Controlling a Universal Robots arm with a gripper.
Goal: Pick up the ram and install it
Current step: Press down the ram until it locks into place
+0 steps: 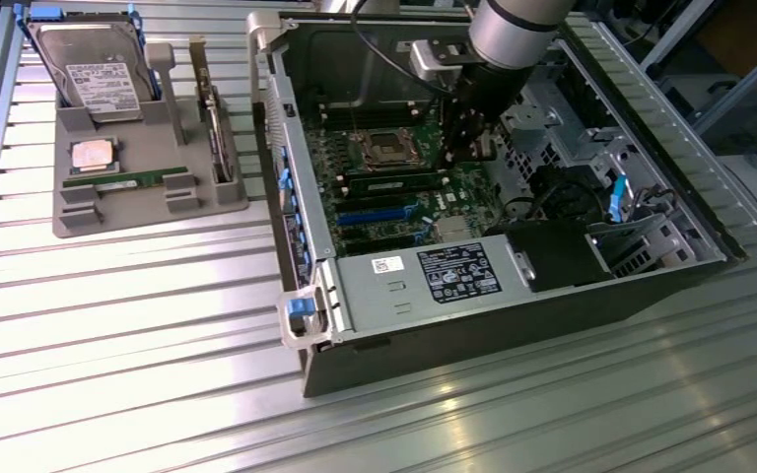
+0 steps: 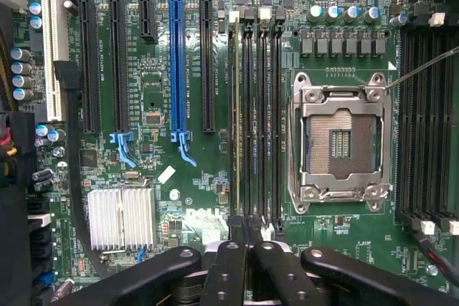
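Open computer case [image 1: 484, 296] lies on its side on the slatted metal table [image 1: 155, 394]; all positions are referenced to the case. Inside it, the motherboard [image 2: 179, 177] faces up, CPU socket [image 2: 338, 141] empty. Robot arm [image 1: 516, 34] reaches down into the case above the board. Gripper [image 2: 244, 238] sits directly over the memory slots beside the socket, fingers [image 2: 228, 263] pressed together. One ram [image 2: 237, 112] stands on edge, seated in the slot just ahead of the fingertips. Outside the case, toward the exterior view's left, a grey holder tray [image 1: 155, 197] carries a hard drive [image 1: 96, 74], a silver CPU chip [image 1: 94, 155] and a second ram stick [image 1: 126, 180].
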